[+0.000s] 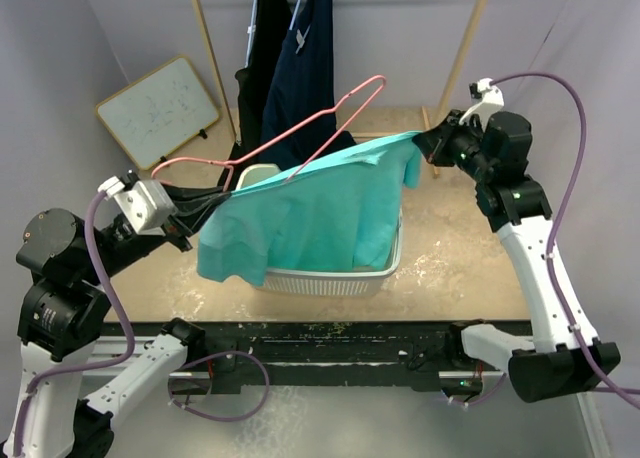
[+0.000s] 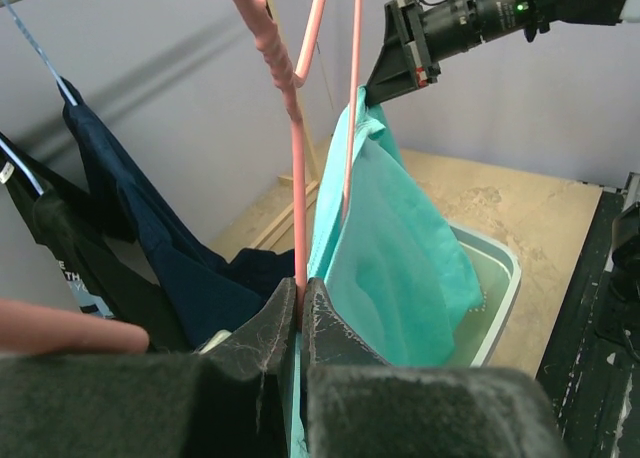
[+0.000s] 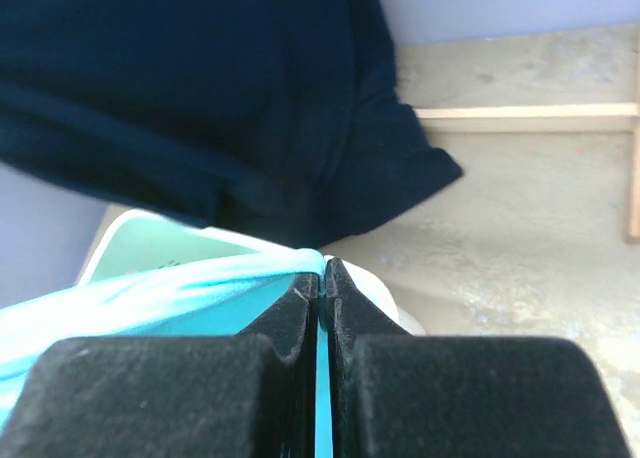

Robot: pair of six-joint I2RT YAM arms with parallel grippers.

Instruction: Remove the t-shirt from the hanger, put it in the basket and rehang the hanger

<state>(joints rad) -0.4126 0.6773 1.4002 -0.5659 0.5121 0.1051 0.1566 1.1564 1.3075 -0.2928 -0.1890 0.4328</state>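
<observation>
Reading as a robotics lab test bay, not a home. Arms [image 1: 530, 248] sitting bolted to a black rail [image 1: 300, 344] at the table [image 1: 470, 268] edge, purple cables [image 1: 545, 74] looping off them. Plain grey walls [image 1: 60, 58] closing it in. Whiteboard [image 1: 158, 111] leaning at the back; wooden rack [image 1: 212, 58] carrying dark shirts [image 1: 300, 68]; t-shirt [image 1: 320, 213] stretching over a basket [image 1: 330, 278] as staged props
</observation>
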